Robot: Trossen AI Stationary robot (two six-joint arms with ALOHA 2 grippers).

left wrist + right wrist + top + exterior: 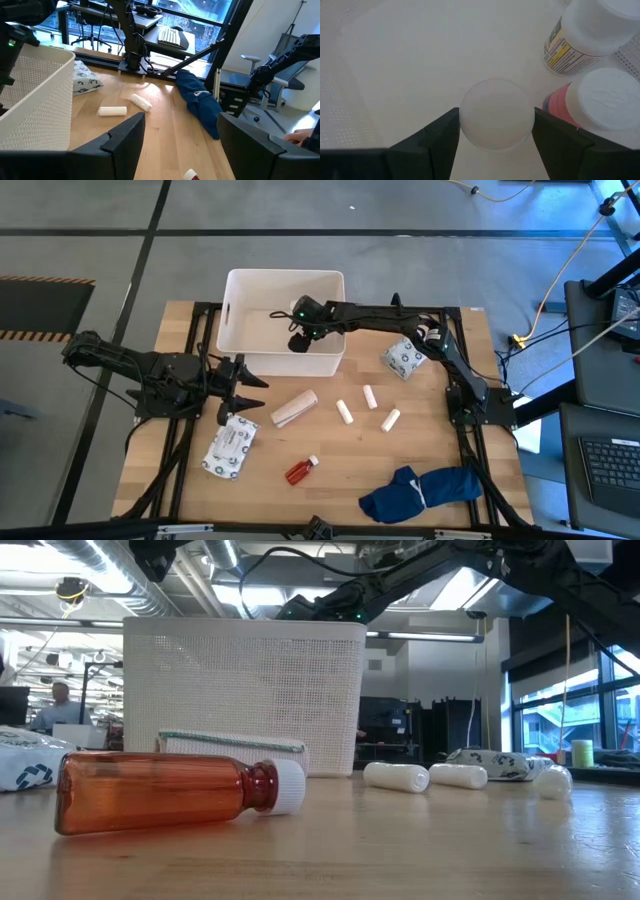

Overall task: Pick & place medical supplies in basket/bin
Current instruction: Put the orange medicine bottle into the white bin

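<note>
While the left pincer [250, 385] waits open at frame left, the right pincer [495, 122] grips a white cylinder [495, 120] inside the tub [232, 290].

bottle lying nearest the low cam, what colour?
Translucent orange-amber bottle with a white cap; the low view shows it best.

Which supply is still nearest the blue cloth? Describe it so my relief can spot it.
Start at the white tub, then go to the table's opposite edge, where the blue cloth bundle lies. Beside it lies a small white roll, the farthest from the tub of the three white rolls.
</note>
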